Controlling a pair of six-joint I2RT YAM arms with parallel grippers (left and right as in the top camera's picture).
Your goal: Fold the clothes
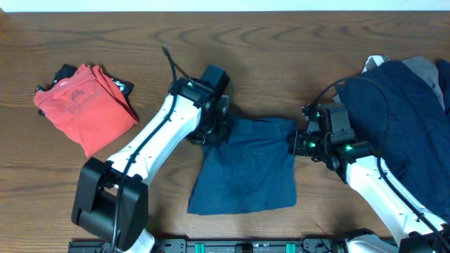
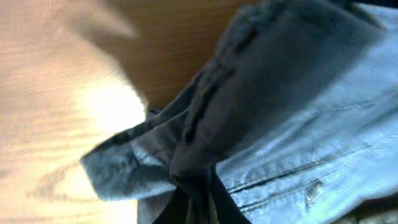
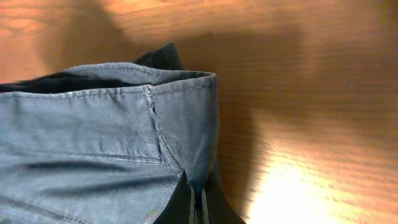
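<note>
While each claw holds one far corner of the soft dark navy-blue cloth trousers point(image 1: 246, 165), the garment lies as a folded rectangle, its far edge held up, at the middle of the brown wooden counter point(image 1: 281, 56), close to its near edge. The left gripper point(image 1: 213, 133) is pressed together on the far left corner. Its wrist view shows the cloth bunched in thick rumpled folds where it enters the jaws. The right gripper point(image 1: 296, 143) pinches the far right corner, and in its wrist view a stitched edge runs straight down between the closed jaws.

I think both corners are held only briefly, while the grip on the far edge is adjusted. The left hold gathers more cloth than the right, so the fold may come out crooked.

A folded red cloth garment point(image 1: 84, 105) rests near the left edge, well apart, and looks finished. A rumpled pile of navy and grey clothes point(image 1: 408, 105) sits at the right edge, toward the far right corner, and probably awaits its turn.
</note>
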